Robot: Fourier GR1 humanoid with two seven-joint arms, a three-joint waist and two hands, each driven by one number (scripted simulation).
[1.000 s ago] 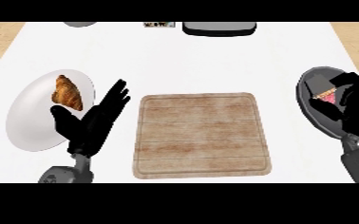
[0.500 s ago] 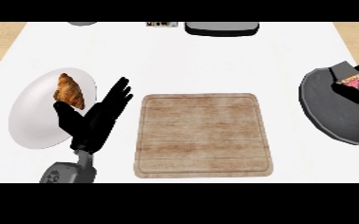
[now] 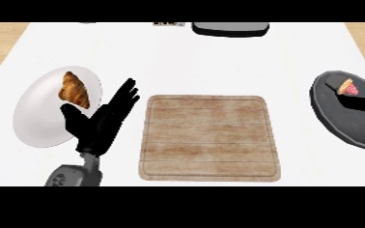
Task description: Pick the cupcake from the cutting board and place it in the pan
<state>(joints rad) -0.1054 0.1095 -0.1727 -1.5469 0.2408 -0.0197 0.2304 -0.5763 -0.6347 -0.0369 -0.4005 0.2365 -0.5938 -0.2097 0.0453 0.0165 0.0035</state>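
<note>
One cutting board point(image 3: 210, 144) lies on the counter point(image 3: 200, 63). There is one white plate point(image 3: 39, 121) carrying one croissant point(image 3: 74, 90). One dark pan point(image 3: 335, 113) holds one pink-topped cupcake point(image 3: 348, 87). One grey tray-like thing point(image 3: 230, 28) sits at the far edge. Two black hands show, one only in part.

The worktop point(image 3: 214, 58) is plain white, with a pale wood strip at its far corners. The cutting board point(image 3: 209, 137) is light brown with faint horizontal plank lines and grain. A white plate point(image 3: 39, 121) carries a golden-brown croissant point(image 3: 74, 89) with darker ridges. The pan point(image 3: 335, 111) is dark grey, and the cupcake point(image 3: 348, 87) in it shows pink and red. The left hand point(image 3: 100, 121) is black, on a grey forearm.
</note>
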